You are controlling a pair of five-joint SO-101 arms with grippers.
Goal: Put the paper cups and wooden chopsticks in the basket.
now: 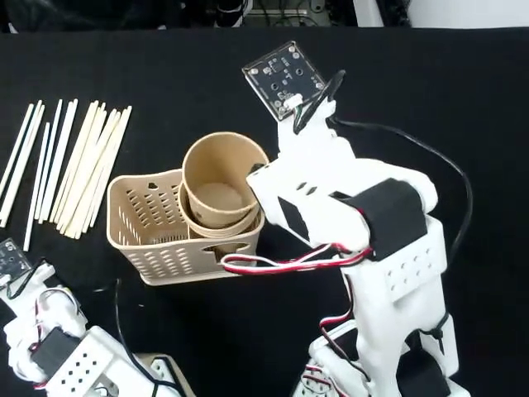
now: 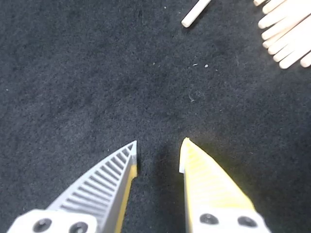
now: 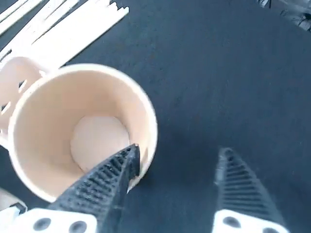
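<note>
Nearest us, the left gripper (image 2: 160, 142) hangs over the bare counter (image 1: 430, 91), its fingers spread and holding nothing. At mid-counter the right gripper (image 3: 180, 151) is spread too, one finger inside the top paper cup (image 3: 53, 121) and the other outside, so the wall lies between them unpinched. That cup sits tilted on a stack inside the basket (image 1: 149, 248). Farther off lie the wooden chopsticks (image 1: 83, 169), long axes pointing away from the arms. We judge the left arm nearer to them. The stacked cups hide one another, so we cannot count the cups.
</note>
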